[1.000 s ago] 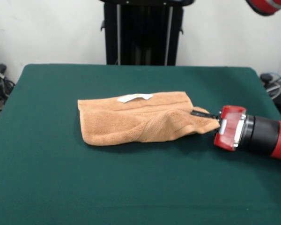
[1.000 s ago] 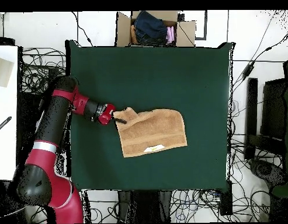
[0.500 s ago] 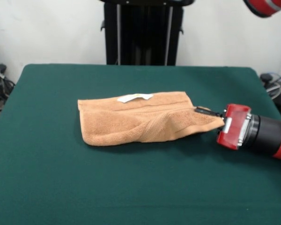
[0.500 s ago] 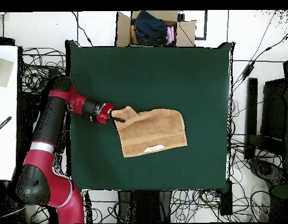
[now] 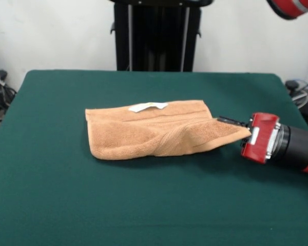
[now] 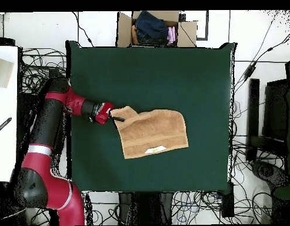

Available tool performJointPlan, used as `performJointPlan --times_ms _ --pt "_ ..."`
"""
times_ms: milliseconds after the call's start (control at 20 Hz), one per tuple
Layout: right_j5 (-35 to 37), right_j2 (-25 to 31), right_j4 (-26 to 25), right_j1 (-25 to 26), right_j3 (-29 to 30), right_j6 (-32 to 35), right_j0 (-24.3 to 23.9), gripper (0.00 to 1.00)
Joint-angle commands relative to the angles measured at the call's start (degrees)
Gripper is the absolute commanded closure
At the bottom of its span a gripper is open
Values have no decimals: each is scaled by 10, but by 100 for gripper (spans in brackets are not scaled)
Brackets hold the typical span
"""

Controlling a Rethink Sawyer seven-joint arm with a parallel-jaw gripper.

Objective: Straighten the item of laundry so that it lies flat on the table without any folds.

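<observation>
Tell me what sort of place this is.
Probably a robotics lab: a green-topped table ringed by loose floor cables, with the gripper of a red arm pinching a towel corner, and a cardboard box of clothes beside it.

At the centre of the frame the towel [image 5: 154, 134] is a plain light orange-tan, with a small white label [image 5: 147, 106] along its upper edge. The table [image 5: 143, 205] under it is a uniform dark green. At the right edge the gripper [image 5: 235, 124] has thin black fingers on a bright red head, followed by a black wrist section and red again.
</observation>
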Motion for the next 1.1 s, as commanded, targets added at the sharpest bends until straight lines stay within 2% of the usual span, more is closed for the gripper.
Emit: performJointPlan --times_ms 50,850,1000,1100 --pt "1 -52 27 10 -68 164 -15 100" --pt "19 -89 38 -19 -92 157 -40 100" --pt "33 -102 54 -24 -99 168 -51 100" --pt "68 -104 47 -29 -100 137 -58 100"
